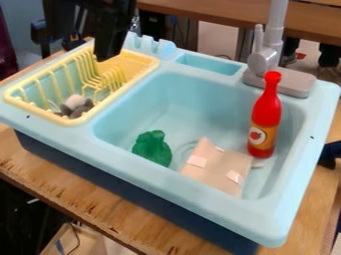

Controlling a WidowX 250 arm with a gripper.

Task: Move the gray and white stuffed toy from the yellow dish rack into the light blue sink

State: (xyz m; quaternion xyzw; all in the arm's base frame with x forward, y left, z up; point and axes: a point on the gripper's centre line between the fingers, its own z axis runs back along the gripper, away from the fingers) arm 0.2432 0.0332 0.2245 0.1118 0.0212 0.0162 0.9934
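The gripper (106, 52) hangs at the upper left, over the back part of the yellow dish rack (148, 68). In the basin of the light blue sink (200, 94), a red bottle (266, 119) with an orange label stands upright at the right. A green object (152, 148) lies at the basin's left front. Between them rests a flat tan cardboard piece (216, 169) with white patches. A small grey and white object (76, 105) sits at the rack's front end.
A grey toy faucet (269, 55) rises from the sink's back right corner. The sink stands on a wooden table (86, 191). Another wooden table (200, 12) runs across behind it.
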